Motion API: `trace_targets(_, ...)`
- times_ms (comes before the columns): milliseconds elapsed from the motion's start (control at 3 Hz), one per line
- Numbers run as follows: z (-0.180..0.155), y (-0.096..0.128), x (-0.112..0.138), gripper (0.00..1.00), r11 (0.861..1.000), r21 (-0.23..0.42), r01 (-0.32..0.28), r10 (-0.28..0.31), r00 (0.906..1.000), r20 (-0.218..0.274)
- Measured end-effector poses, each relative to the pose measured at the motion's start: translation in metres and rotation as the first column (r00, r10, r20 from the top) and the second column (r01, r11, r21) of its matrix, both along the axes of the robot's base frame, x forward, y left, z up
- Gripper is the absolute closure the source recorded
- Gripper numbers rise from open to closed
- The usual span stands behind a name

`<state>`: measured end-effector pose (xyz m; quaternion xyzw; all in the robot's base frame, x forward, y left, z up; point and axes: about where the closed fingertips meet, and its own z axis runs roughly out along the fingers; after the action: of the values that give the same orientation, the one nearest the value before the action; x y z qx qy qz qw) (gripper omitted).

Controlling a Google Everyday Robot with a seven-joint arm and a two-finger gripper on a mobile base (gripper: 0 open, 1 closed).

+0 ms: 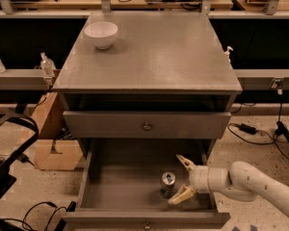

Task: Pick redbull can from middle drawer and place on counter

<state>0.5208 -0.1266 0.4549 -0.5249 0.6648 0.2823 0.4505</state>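
The grasping step was judged to be in hand, the can not yet gripped. Nearest, below the front edge of the worktop [173, 57], the middle drawer [118, 184] was seen pulled open. Only the redbull can [168, 181] was held in it, upright on the grey floor, just right of the drawer's middle. The pincer [176, 179] was seen reaching in from the right with its fingers spread apart, one beyond the can and one on its near side, clamped on nothing. The next move was judged to call for a slight advance leftward, a closing on the can, then a lift clear of the closed upper drawer [147, 125]. Farthest, a white bowl [101, 34] was carried near the worktop's far left corner; nothing was seen in it.
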Motion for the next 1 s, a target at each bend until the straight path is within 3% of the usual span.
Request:
trace_targets(667, -0.035, 0.023, -0.002, 0.42, 1.0, -0.008, -0.03, 0.03, 0.998, -0.056)
trace_targets(1000, -0.028, 0.024, -0.001, 0.65, 0.999, 0.033, -0.014, 0.016, 0.9969, -0.077)
